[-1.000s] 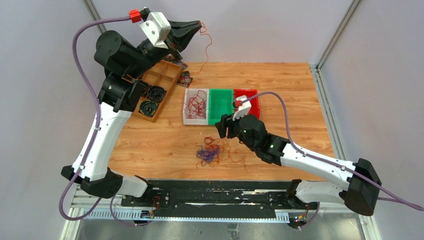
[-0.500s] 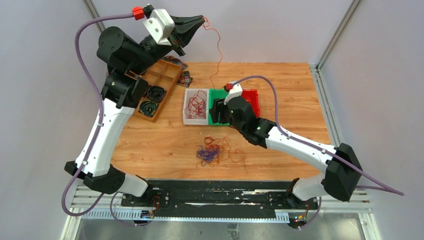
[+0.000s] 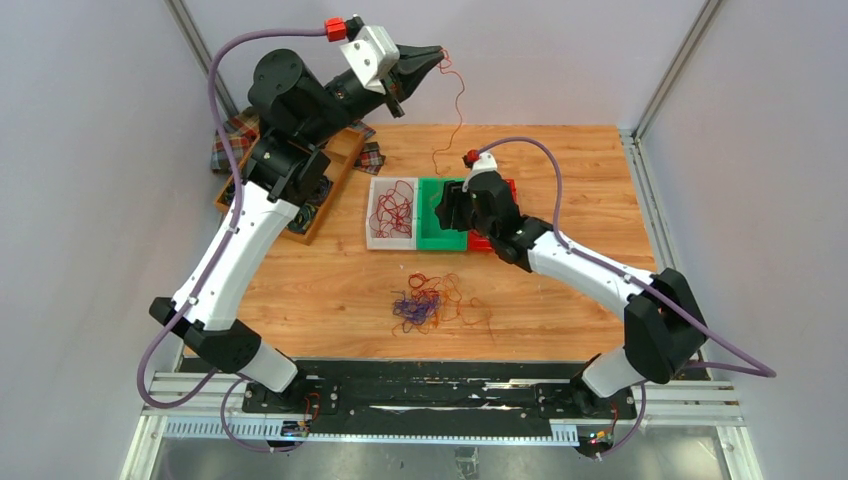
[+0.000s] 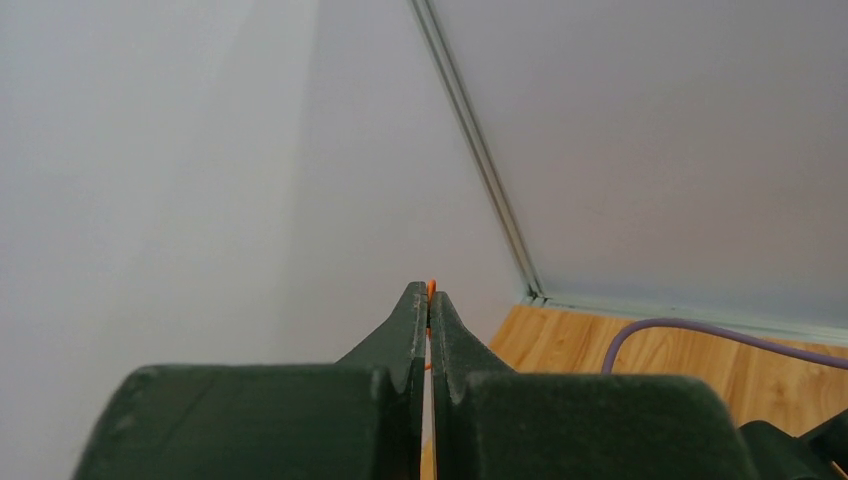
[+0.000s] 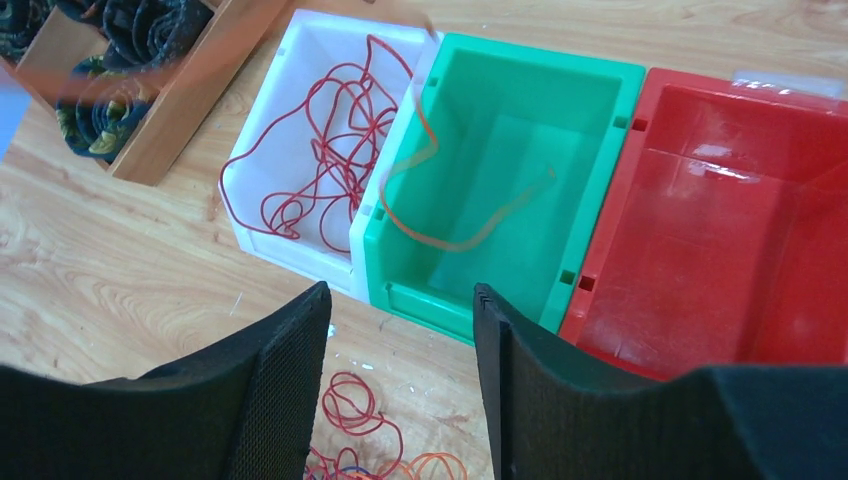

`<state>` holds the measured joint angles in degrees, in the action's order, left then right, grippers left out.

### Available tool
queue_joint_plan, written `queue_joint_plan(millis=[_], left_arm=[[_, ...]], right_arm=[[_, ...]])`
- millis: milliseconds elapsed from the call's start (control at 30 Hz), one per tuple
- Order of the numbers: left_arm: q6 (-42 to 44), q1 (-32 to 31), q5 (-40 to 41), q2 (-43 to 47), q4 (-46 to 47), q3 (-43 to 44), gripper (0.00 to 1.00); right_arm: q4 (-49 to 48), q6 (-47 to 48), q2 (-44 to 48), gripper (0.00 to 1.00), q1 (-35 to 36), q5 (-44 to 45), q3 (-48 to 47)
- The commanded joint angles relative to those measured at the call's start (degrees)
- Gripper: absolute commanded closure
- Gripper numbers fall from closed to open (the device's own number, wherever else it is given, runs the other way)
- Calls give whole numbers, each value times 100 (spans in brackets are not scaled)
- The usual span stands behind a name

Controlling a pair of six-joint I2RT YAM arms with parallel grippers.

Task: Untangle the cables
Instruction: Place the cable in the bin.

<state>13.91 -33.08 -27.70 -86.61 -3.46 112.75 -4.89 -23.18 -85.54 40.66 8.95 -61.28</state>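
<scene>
Legible text: none in any view; no brand, number or sign can be made out.
Red bin (image 5: 720, 250), rear rim at 2 o'clock in the right wrist view: pale strip (image 5: 790, 85), too blurred to read.

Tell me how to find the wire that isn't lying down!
Start at the wooden table, then look above its far edge, where the left gripper is raised. One orange wire hangs from its shut tips; every other wire lies in the white bin or in the clump on the table.
</scene>
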Motion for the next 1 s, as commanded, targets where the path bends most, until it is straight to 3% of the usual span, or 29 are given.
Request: queue_joint_plan(millis=[0,700,967], left_arm=[[189,-58,163,-30,139,147,100],[657,-58,186,-182,-159,-594,100],[1159,-58,490,-646,-379,69,100]], right_arm=[[-50,40,-112,46,-131,-623,8],[-110,-101,637,46,-268,-359,1000],[-73,-65,1018,45,-370,-341,1235]])
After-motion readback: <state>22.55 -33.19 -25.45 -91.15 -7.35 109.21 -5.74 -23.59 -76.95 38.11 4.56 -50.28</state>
